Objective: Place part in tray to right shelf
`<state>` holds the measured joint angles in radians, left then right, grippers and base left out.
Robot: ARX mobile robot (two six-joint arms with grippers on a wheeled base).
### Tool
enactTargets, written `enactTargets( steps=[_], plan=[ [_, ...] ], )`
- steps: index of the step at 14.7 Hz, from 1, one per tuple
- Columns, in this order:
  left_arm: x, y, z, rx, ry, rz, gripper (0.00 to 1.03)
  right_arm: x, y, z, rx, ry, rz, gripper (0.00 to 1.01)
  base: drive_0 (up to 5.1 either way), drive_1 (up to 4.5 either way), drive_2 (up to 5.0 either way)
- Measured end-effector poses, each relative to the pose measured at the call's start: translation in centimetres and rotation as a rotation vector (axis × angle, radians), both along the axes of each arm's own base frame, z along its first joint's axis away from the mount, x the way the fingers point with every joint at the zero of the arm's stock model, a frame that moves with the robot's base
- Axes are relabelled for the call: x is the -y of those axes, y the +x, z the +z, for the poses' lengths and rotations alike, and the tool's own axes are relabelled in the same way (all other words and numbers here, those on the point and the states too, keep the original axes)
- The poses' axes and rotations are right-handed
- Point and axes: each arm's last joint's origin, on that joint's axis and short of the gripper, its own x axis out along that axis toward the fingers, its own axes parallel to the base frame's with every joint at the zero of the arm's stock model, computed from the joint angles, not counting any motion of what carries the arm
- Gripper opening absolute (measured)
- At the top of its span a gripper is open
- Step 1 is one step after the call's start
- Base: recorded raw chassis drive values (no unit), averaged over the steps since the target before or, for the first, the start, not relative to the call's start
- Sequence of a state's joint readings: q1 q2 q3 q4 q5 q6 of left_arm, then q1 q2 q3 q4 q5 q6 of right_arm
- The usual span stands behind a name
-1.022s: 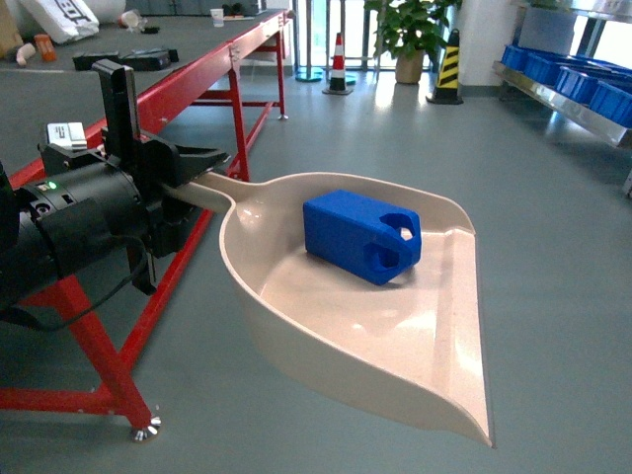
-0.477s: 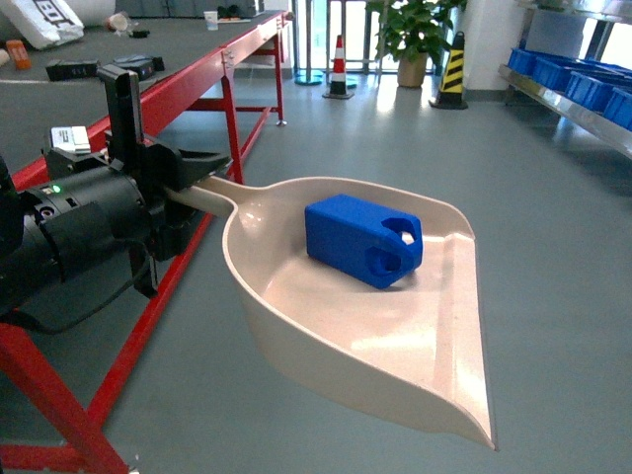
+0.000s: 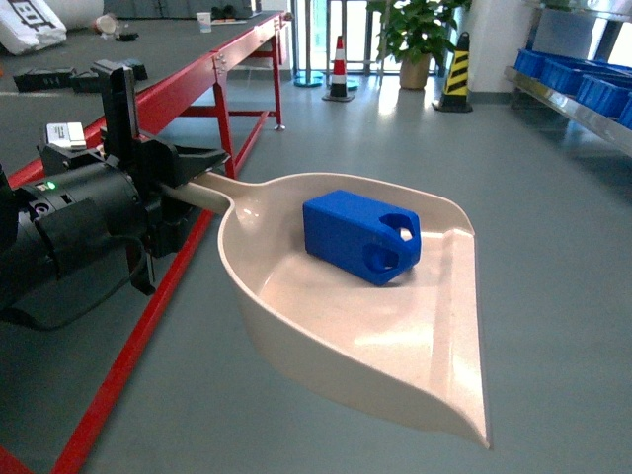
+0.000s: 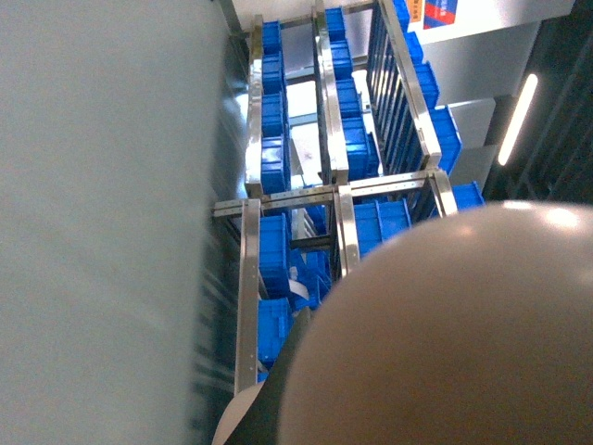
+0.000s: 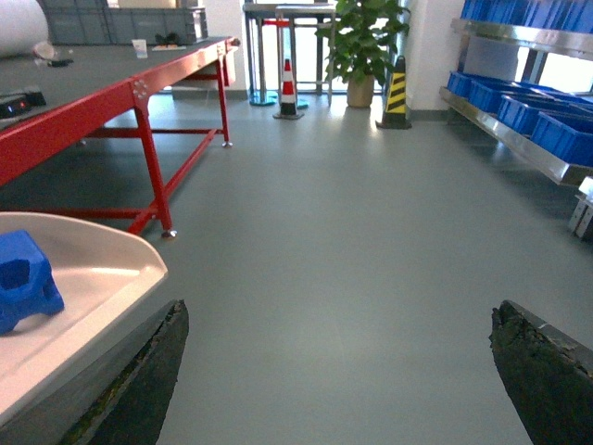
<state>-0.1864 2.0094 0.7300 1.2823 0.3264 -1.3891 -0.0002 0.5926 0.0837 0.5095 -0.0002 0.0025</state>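
While our left gripper [image 3: 193, 176] stays out at the left of the head view, its black jaws are clamped on the long handle of the tray [image 3: 296, 316], which juts rightward over the grey floor [image 3: 553, 227]. Behind the arm, a red-framed workbench [image 3: 188, 84] runs away toward the back of the room, with small dark items on its top that we cannot make out. Moving right along the tray, the part [image 3: 360, 235] lies inside the scoop near its rear wall, resting on the cream bottom with its holed end turned toward the front lip. Beyond the tray stand an orange cone [image 3: 339, 64], a potted plant [image 3: 413, 35] and a yellow-and-black striped post [image 3: 456, 61]. At the far right edge we see the right shelf [image 3: 568, 99], a steel rack carrying blue crates [image 3: 592, 84], well apart from the tray. Our left wrist camera is partly blocked by the tray's underside, with steel rails and more blue crates behind. From the right wrist camera, the tray's corner and the part sit at the left, and the right gripper [image 5: 338, 371] holds its two dark fingers [image 5: 139, 380] wide apart over bare floor, gripping nothing.
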Motion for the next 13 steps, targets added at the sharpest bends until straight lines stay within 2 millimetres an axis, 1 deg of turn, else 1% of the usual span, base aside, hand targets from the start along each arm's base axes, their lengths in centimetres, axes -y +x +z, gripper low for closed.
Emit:
enactTargets(
  steps=[13],
  plan=[
    [0.01, 0.03, 0.03, 0.000, 0.000, -0.001, 0.13, 0.00, 0.02, -0.19, -0.011, 0.000, 0.000, 0.98, -0.1, 4.11, -4.3]
  ],
)
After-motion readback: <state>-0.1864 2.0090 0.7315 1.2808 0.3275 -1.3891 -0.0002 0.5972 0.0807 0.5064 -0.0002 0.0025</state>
